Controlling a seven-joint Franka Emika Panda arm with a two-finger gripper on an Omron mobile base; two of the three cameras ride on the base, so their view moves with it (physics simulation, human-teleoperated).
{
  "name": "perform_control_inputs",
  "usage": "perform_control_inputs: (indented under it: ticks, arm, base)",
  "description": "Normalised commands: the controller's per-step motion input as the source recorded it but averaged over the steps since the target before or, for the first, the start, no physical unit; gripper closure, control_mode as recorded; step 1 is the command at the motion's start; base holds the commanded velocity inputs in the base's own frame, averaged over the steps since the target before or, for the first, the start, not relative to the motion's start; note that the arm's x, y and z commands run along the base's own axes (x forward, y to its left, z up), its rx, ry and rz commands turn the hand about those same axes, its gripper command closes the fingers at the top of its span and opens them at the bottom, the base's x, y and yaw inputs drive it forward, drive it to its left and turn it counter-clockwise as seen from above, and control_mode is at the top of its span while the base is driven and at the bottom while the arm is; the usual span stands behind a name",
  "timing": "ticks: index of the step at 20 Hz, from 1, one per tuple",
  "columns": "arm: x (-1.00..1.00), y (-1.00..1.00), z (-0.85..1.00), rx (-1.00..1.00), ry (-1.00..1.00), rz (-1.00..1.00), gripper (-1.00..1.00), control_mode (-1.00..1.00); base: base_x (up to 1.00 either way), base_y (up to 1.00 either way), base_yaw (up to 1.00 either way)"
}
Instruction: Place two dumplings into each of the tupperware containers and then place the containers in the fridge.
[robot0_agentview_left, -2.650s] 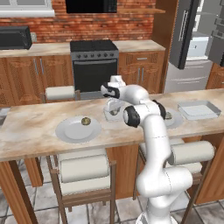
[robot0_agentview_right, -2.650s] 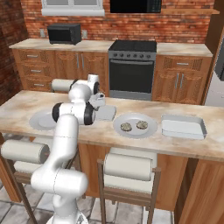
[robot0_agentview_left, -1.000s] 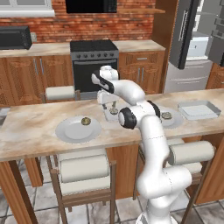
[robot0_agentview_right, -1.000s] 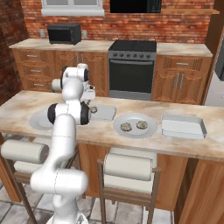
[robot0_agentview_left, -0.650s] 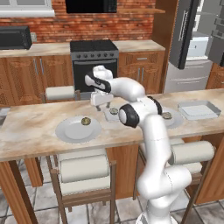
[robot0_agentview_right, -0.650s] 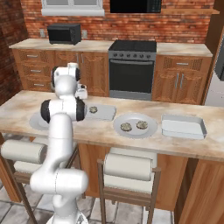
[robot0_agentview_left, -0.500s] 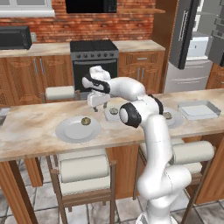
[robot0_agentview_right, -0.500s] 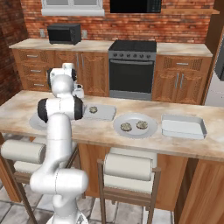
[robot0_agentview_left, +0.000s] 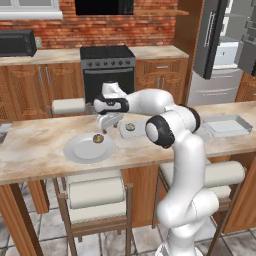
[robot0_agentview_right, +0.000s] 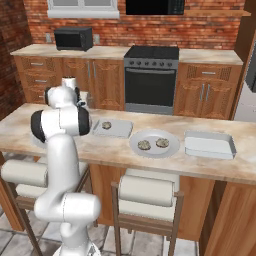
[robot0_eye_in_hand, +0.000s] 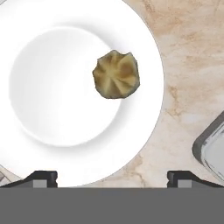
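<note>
Marble-topped kitchen island (robot0_agentview_left: 40, 150), brick wall behind. Gripper (robot0_agentview_left: 109, 121) hanging over a round white plate (robot0_agentview_left: 80, 152), fingers (robot0_eye_in_hand: 43, 177) spread wide, pinching nothing. One dumpling (robot0_eye_in_hand: 116, 74) on that plate, ahead of and between the fingertips, clear of both; roundish, no clear long axis, pleats facing up. Second dumpling (robot0_agentview_left: 130, 127) in a shallow container (robot0_agentview_left: 139, 131) just beside the plate. Another container (robot0_agentview_left: 227, 125) further right

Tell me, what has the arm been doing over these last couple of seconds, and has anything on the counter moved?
The arm swung its hand sideways along the counter, away from the tray holding one dumpling, and now hangs over the plate with a single dumpling. Its gripper stayed wide open, gripping nothing. The other plate with two dumplings and the far tray have not moved.
</note>
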Motion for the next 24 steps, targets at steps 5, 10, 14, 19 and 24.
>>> perform_control_inputs:
  ticks: [5,10,14,19,24]
  arm:
    - [0.00,0.40,0.07,0.00,0.03,-0.09,-1.00,-1.00]
    - [0.02,0.37,0.03,0.00,0.05,-0.12,-1.00,-1.00]
    - [0.29,0.03,0.01,0.00,0.00,-0.08,-1.00,-1.00]
    - [0.35,0.00,-0.01,0.00,0.00,-0.06,-1.00,-1.00]
    - [0.20,0.11,-0.17,0.00,0.00,-0.05,-1.00,-1.00]
  base:
    - [0.00,0.00,0.00]
    - [0.00,0.00,0.00]
    - [0.00,0.00,0.00]
    - [0.00,0.00,0.00]
    - [0.00,0.00,0.00]
